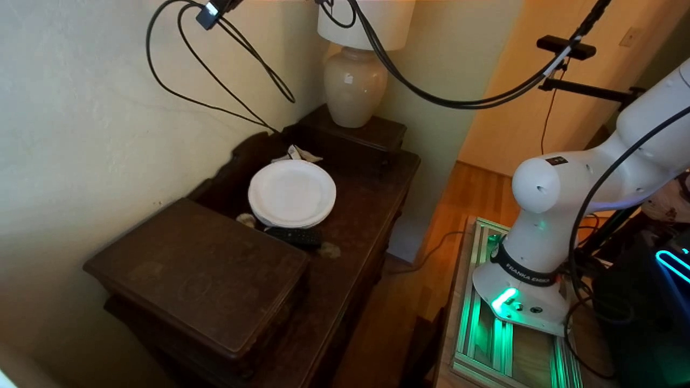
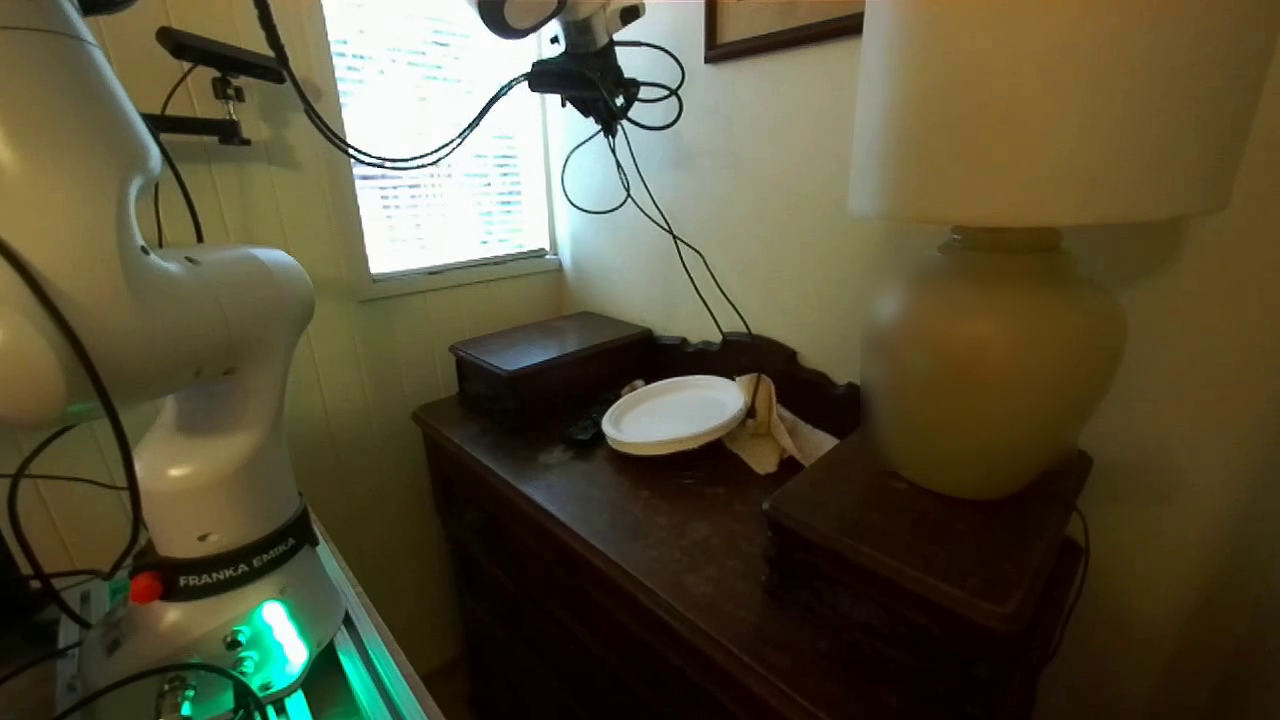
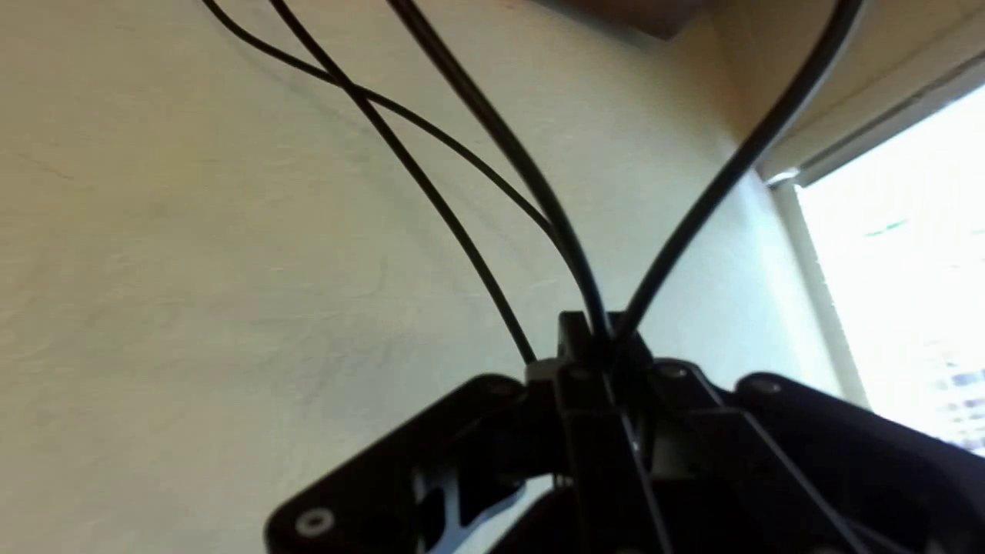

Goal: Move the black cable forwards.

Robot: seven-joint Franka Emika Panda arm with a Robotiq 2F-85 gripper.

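Observation:
My gripper [image 1: 209, 15] is high above the dresser, near the wall, with its fingers pointing down in an exterior view [image 2: 608, 128]. It is shut on the black cable [image 3: 500, 127], which comes out between the fingertips [image 3: 604, 335] in the wrist view. The cable hangs in loose loops beside and below the gripper in both exterior views [image 1: 215, 108] [image 2: 675, 238]. Its lower strands run down to the dresser's back edge, near a crumpled cloth [image 2: 765, 440]. Where the cable ends is hidden.
A stack of white plates [image 1: 292, 193] lies on the dark dresser [image 1: 356, 237], with a black remote [image 1: 295, 236] beside it. A lamp [image 2: 990, 360] stands on a raised box [image 2: 930, 530]. Another raised box [image 1: 199, 275] is at the opposite end. A window [image 2: 450, 220] is behind.

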